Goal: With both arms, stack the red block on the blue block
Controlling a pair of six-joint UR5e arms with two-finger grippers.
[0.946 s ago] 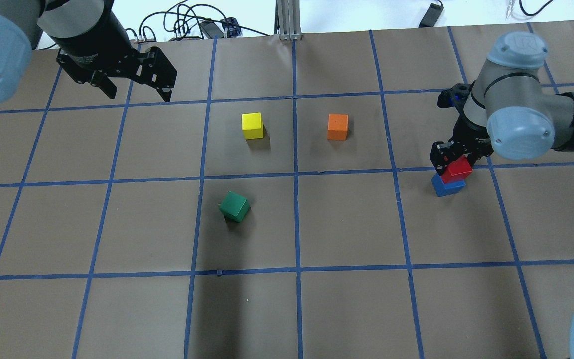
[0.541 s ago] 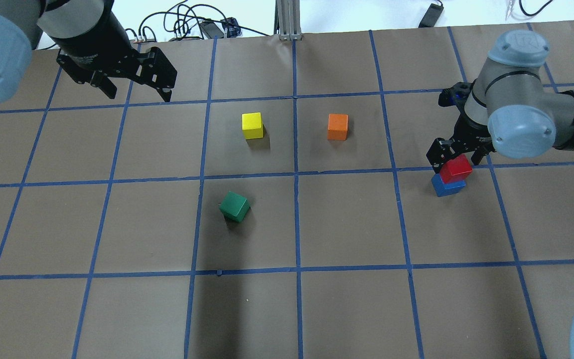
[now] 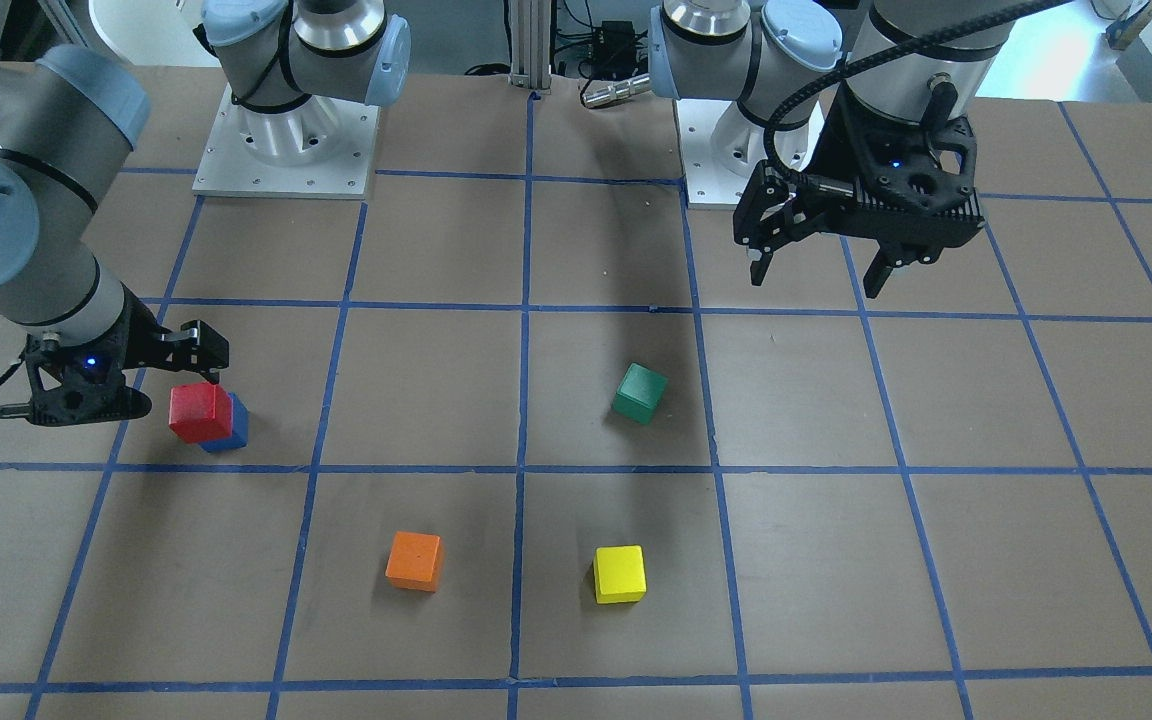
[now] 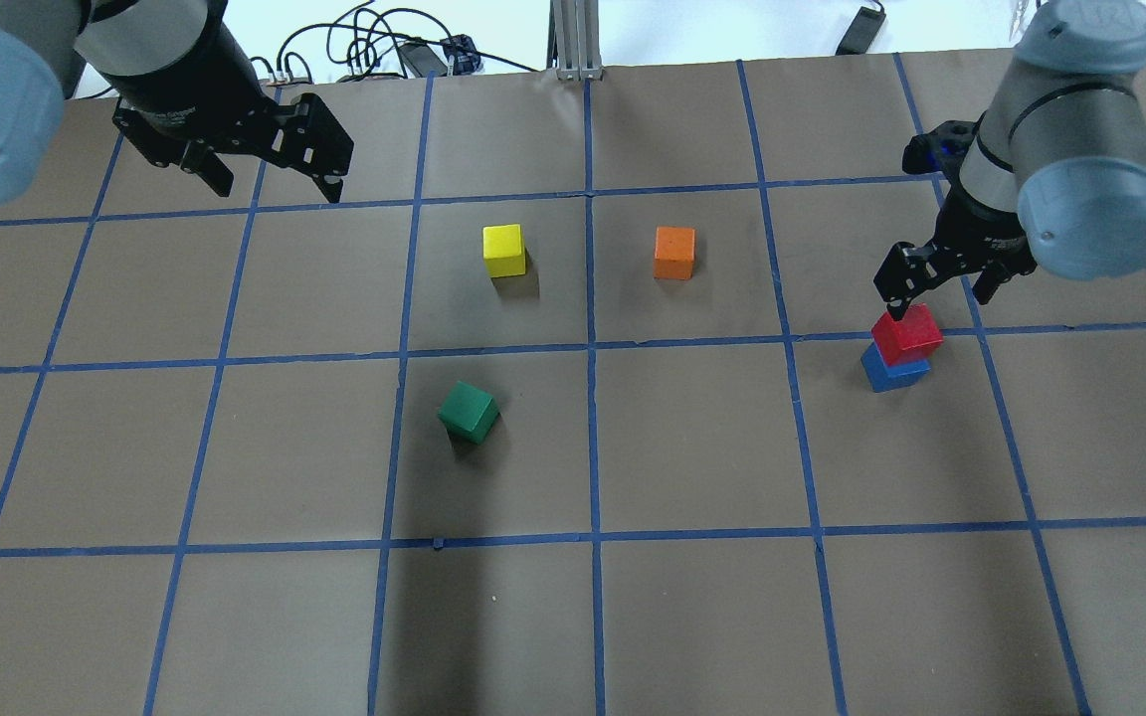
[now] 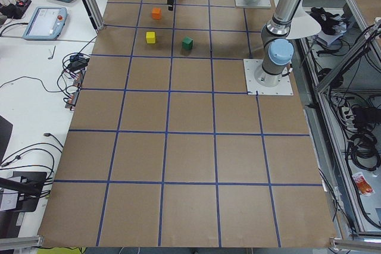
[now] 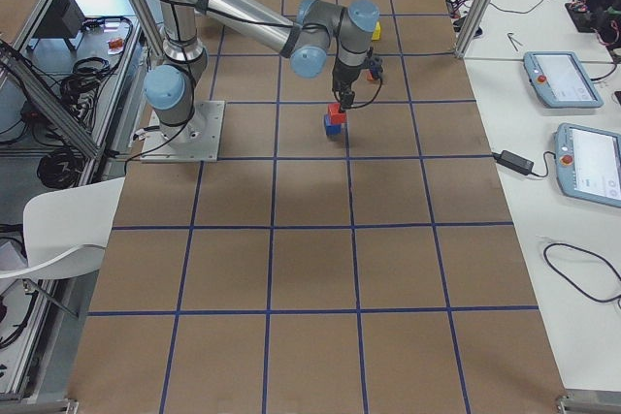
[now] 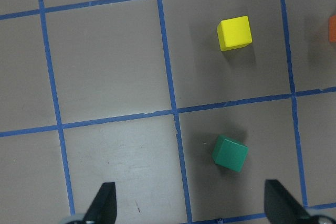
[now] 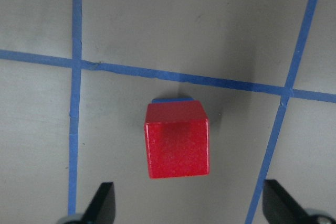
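My right gripper (image 4: 939, 301) has come up and back off the red block (image 4: 906, 335) since half a second ago, when its fingers stood down around it. That is the release done, and the block did not follow the fingers.

Across the overhead view, left first: the left gripper (image 4: 280, 189) hangs at the far edge of the table (image 4: 692, 617), fingers spread wide with nothing between them. It is in the same spot as before. The green block (image 4: 468, 412) lies nearer me, skewed to the grid, with the yellow block (image 4: 503, 250) beyond it and the orange block (image 4: 673, 253) further along. All three are apart and untouched.

On the right, the red block rests on the blue block (image 4: 894, 372). It sits a little off-square, so a blue edge shows past one side in the right wrist view. Both right fingers are parted well wider than the block and clear of it, gripping nothing.

I judge the stack made — what remains is to back the arm away without brushing it. The overhang looks slight, but a knock could tip it.
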